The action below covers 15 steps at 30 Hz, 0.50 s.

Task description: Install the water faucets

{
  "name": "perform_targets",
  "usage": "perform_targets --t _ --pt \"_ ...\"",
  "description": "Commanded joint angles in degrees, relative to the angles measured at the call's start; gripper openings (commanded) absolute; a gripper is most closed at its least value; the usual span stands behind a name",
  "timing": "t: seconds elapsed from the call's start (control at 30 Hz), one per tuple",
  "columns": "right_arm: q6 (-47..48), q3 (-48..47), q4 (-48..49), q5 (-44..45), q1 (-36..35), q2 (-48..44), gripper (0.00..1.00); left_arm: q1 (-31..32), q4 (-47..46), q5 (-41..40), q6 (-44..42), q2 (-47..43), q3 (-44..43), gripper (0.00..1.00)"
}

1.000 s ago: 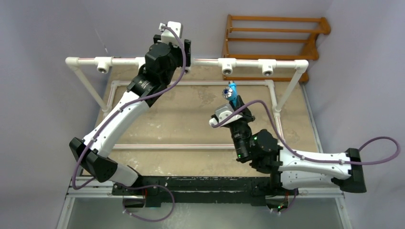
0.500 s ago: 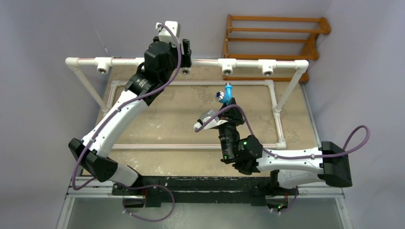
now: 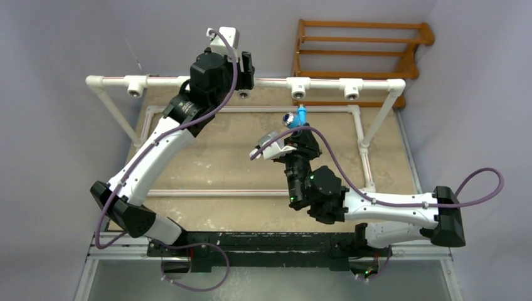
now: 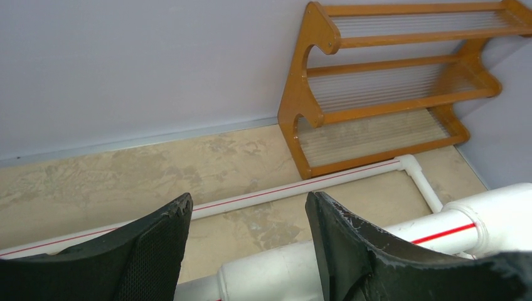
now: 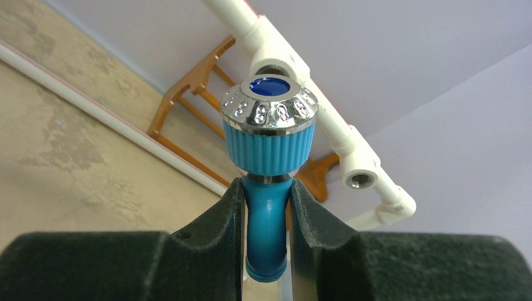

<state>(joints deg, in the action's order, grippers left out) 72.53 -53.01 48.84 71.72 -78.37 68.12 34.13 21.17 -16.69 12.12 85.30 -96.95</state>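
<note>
The water faucet [image 5: 268,144] is a bright blue tap with a ribbed knob and a silvery cap. My right gripper [image 5: 266,188] is shut on its blue spout, knob pointing away from the wrist. In the top view the faucet [image 3: 295,116] hangs over the table just short of a white tee fitting [image 3: 299,87] on the raised pipe rail [image 3: 163,81]. My left gripper [image 4: 248,207] stands open above a thick white fitting [image 4: 282,269] of that rail, nothing between its fingers. From above, the left gripper [image 3: 243,74] is at the rail's middle.
Other open tee sockets [image 3: 134,86] [image 3: 351,88] sit along the rail. A low white pipe frame [image 3: 251,193] rings the beige table surface. A wooden rack [image 3: 361,50] stands behind the rail at the back right. Purple cables trail from both arms.
My right arm has swung slightly left, carrying the faucet with it. The left gripper's fingers have narrowed a little; the left arm has barely moved.
</note>
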Motion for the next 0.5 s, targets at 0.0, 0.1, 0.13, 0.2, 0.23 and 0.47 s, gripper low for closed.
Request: perform_targets --t 0.0,0.1,0.13,0.2,0.23,0.47 --pt "-3.6 -1.9 -5.9 3.1 -0.2 -0.1 0.0 0.3 14.5 5.3 1.7 2.3 1.6 0.65" --pt "-3.5 -0.7 -5.8 1.7 -0.2 -0.5 0.0 0.3 15.0 5.6 1.9 2.1 2.0 0.65" --pt "-3.0 -0.3 -4.9 1.2 -0.2 -0.8 0.0 0.3 15.2 5.6 2.0 2.1 1.9 0.65" --pt "-0.4 0.8 -1.2 0.6 -0.2 -1.1 0.0 0.3 15.3 5.9 2.1 2.0 2.3 0.65" --pt "1.3 1.7 0.9 0.2 -0.2 -1.2 0.0 0.3 15.2 6.0 2.2 2.0 2.5 0.65" --pt "11.9 6.1 14.2 -3.4 -0.8 -0.4 0.0 0.3 14.9 6.9 2.2 1.3 3.3 0.65"
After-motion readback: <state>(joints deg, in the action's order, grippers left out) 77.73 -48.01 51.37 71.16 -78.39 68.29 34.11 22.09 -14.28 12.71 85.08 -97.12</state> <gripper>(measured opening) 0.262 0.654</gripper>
